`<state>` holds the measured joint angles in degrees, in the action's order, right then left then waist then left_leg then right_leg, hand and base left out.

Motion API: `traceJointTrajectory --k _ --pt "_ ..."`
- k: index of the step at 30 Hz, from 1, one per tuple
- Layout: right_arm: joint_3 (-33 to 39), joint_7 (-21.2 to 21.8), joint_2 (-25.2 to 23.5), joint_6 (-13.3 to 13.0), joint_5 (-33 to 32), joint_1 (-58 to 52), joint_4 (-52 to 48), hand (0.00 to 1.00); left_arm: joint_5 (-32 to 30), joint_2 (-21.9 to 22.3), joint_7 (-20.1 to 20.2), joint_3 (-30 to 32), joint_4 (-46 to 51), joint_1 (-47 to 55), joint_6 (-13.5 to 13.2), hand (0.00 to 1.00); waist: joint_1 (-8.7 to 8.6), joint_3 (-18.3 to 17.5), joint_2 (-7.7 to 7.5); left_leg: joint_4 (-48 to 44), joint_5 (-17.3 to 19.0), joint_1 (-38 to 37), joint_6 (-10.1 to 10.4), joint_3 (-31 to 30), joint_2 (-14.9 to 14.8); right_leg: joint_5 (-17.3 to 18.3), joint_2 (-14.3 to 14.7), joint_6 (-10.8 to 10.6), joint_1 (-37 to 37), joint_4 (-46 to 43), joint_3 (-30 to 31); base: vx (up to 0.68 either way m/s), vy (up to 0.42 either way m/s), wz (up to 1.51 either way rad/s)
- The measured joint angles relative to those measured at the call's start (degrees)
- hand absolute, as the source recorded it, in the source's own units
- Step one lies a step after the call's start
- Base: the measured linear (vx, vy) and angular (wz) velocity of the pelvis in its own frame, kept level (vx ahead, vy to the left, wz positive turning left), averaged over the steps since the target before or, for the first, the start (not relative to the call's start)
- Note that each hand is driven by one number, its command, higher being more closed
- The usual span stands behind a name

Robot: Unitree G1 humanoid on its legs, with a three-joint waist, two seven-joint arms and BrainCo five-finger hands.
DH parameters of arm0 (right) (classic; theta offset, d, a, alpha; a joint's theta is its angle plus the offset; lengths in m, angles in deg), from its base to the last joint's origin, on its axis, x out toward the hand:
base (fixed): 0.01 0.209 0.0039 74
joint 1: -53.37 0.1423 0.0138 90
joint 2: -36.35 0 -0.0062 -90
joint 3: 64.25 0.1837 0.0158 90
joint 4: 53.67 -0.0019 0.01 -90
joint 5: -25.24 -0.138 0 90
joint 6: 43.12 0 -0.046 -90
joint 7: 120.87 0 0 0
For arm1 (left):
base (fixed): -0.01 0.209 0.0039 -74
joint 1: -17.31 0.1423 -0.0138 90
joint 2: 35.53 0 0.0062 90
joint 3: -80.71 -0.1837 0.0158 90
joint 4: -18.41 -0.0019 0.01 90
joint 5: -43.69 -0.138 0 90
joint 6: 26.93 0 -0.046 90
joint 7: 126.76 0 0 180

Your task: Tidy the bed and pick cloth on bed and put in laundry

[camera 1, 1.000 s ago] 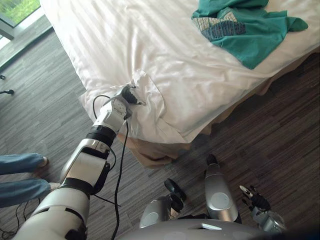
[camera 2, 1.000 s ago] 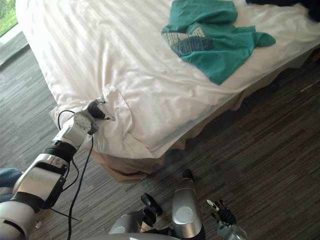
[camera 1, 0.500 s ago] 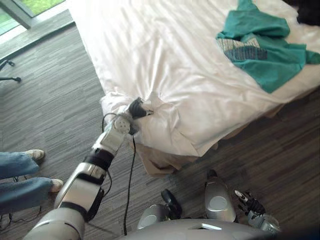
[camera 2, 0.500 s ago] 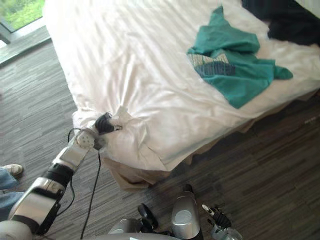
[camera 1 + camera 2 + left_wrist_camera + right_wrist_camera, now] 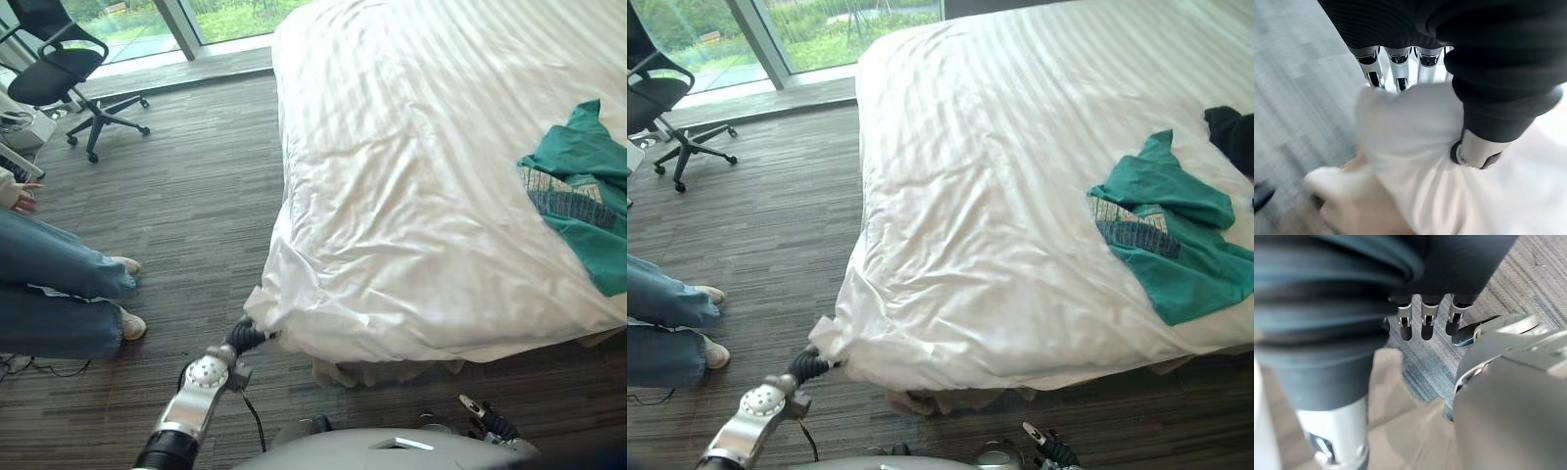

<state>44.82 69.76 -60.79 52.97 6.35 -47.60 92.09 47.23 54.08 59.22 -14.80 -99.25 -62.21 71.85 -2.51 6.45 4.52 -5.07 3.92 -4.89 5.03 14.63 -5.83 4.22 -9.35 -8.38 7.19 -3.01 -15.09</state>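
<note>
Left hand (image 5: pixel 245 337) clenches sheet (image 5: pixel 392 245) at near-left corner of bed (image 5: pixel 377 372); teal cloth (image 5: pixel 1161 240) lies on bed well apart to the right, nearer right hand (image 5: pixel 487 423), which hangs low over floor (image 5: pixel 196 196), fingers relaxed, holding nothing.

Daylight enters through the floor-length glass window (image 5: pixel 823 29) at 11 o'clock and lights the scene brightly but unevenly. The white striped bed sheet (image 5: pixel 411 147) glares close to washed-out across its top, with soft grey shading in the folds toward 7 o'clock. A dark shadow band lies on the grey wood-grain floor (image 5: pixel 186 196) under the bed's overhang at 6 o'clock.
</note>
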Motion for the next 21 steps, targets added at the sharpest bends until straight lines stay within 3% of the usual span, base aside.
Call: traceJointTrajectory --k 2,4,7,9,11,13,15,18,20,21 --pt "0.04 0.00 -0.21 0.94 0.01 0.10 1.38 0.00 0.47 4.77 -5.44 5.88 -11.17 2.08 0.53 0.00 0.61 -1.14 -0.72 -0.06 0.01 -0.58 -0.01 -0.33 -0.04 -0.32 0.18 0.06 1.18 0.81 -0.07 0.04 -0.009 0.01" --pt "0.51 -0.01 -0.76 1.47 0.00 0.11 1.79 0.00 0.35 6.40 -8.77 11.09 -17.99 2.91 0.51 0.00 0.65 -1.45 -1.27 -0.06 0.01 -1.10 -0.01 -1.11 -0.05 -0.32 0.24 0.06 1.82 0.97 -0.22 0.02 -0.011 0.03" --pt "2.85 -0.60 -1.77 2.49 -0.13 0.10 3.97 0.00 0.13 7.24 -14.26 24.60 -28.27 4.70 2.34 0.00 2.11 -1.68 -1.89 -0.03 0.01 -2.60 -0.01 -1.11 -0.01 -0.32 0.21 0.05 3.28 1.05 -0.23 0.01 -0.010 -0.01" --pt "4.64 -1.35 -1.83 2.60 -1.03 0.31 5.09 0.00 -2.37 7.28 -14.68 32.01 -32.19 6.08 5.24 0.00 2.44 -1.80 -1.83 0.30 0.01 -3.15 -0.01 -1.11 0.17 -0.42 0.06 -0.12 3.43 1.08 -0.26 -0.02 -0.002 0.04" --pt "5.68 -2.05 -1.86 2.58 -2.53 1.14 5.73 0.00 -4.55 7.96 -14.62 35.61 -32.87 8.03 7.12 0.00 2.44 -1.89 -1.60 1.00 0.01 -3.17 -0.01 -1.09 0.28 -0.49 0.08 -0.20 3.20 1.39 -0.25 -0.04 -0.004 0.01" --pt "6.37 -2.97 -1.85 2.82 -4.03 1.95 6.73 0.00 -7.55 8.89 -14.02 37.81 -33.46 8.91 7.54 0.00 2.69 -1.88 -1.63 1.67 0.01 -3.18 -0.01 -1.04 0.39 -0.66 0.15 -0.42 3.23 2.22 -0.23 -0.06 -0.014 -0.01" --pt "6.93 -4.42 -1.85 3.15 -6.36 2.32 7.12 0.00 -10.12 9.83 -12.85 38.39 -33.53 8.84 6.17 0.00 2.93 -1.89 -1.61 2.71 0.01 -3.27 -0.01 -1.04 0.46 -0.66 0.34 -0.42 3.16 2.93 -0.22 -0.08 -0.014 0.00" --pt "8.66 -8.56 -1.87 2.97 -10.14 2.38 7.22 0.00 -10.83 11.18 -10.75 37.58 -33.02 7.68 0.72 0.00 2.86 -1.89 -1.64 4.69 0.01 -3.31 -0.01 -1.04 0.47 -0.66 0.71 -0.42 2.62 3.92 0.11 -0.14 -0.008 -0.02" --pt "10.84 -13.60 -1.88 2.81 -13.36 2.88 7.22 0.00 -8.20 11.71 -9.13 32.39 -31.44 5.32 -3.54 0.00 2.66 -1.78 -1.45 7.31 0.02 -2.96 -0.03 -1.10 0.47 -0.70 1.21 -0.37 1.50 5.38 0.17 -0.18 -0.009 -0.06" --pt "11.48 -15.05 -1.97 2.74 -14.23 3.08 7.24 0.00 -7.02 11.78 -8.66 30.83 -31.19 4.58 -4.39 0.00 2.55 -1.72 -1.46 7.65 -0.28 -2.86 -0.27 -1.10 0.51 -1.11 1.27 -0.03 1.30 5.65 0.22 -0.20 -0.009 -0.10"
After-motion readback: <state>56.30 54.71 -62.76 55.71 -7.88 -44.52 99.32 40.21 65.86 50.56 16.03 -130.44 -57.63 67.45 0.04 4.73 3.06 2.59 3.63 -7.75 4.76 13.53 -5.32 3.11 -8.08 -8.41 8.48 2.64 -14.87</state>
